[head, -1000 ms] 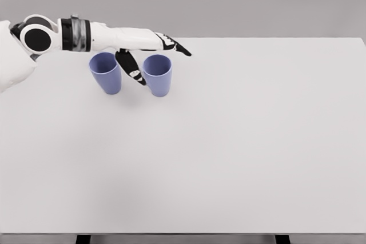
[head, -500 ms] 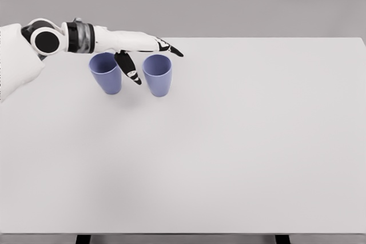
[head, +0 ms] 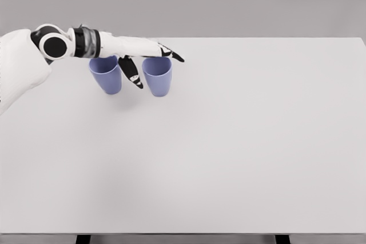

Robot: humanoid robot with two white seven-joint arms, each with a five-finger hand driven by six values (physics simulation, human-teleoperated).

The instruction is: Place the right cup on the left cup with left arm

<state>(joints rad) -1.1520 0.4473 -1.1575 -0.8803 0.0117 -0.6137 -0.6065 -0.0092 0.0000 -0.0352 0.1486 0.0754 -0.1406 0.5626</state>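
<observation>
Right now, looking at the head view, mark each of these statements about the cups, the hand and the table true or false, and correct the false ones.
1. Two blue cups stand upright side by side on the table. True: the left cup and the right cup.
2. The right cup is already stacked on the left cup. False: both stand apart on the table.
3. The left hand reaches in over the cups, its thumb pointing down between them. True.
4. The left hand has lifted the right cup. False: the cup sits on the table, not gripped.
5. The right arm works beside the cups. False: it is out of view.
</observation>
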